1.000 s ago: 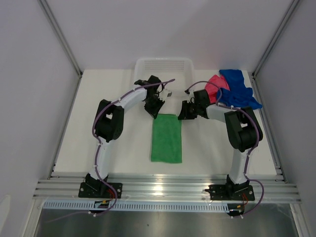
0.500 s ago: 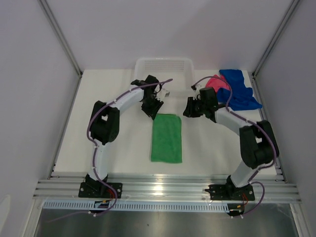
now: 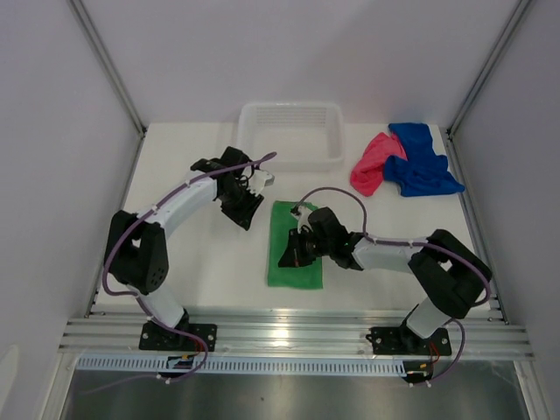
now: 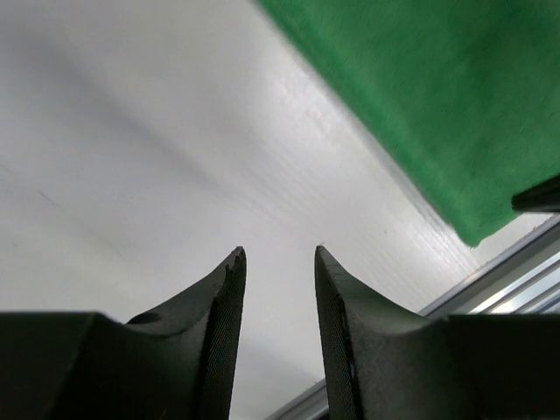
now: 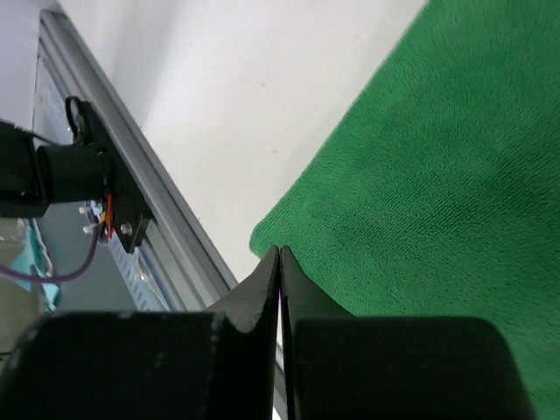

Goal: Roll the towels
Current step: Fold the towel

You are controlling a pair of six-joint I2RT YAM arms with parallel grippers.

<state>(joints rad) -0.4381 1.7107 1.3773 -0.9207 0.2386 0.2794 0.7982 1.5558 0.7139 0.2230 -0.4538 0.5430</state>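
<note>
Along the near edge a rail (image 3: 297,331) carries both arm bases. Just beyond it the green towel (image 3: 284,223) lies flat and unrolled on the white table (image 3: 210,271), its long side running away from the bases.

The right gripper (image 3: 289,258) sits low over the near-left part of this towel. In its wrist view the fingers (image 5: 254,302) are pressed tight together with nothing seen between them, and the tips are at the cloth's edge by a corner. Whether they touch the cloth cannot be told.

Further back, the left gripper (image 3: 245,217) hangs just beside the towel's far-left corner, over bare table. Its fingers (image 4: 223,297) stand a narrow gap apart and hold nothing.

At the far edge the basket (image 3: 291,131) sits in the middle. To its right the pink towel (image 3: 369,166) lies crumpled, touching the bunched blue towel (image 3: 422,162) near the far-right corner.
</note>
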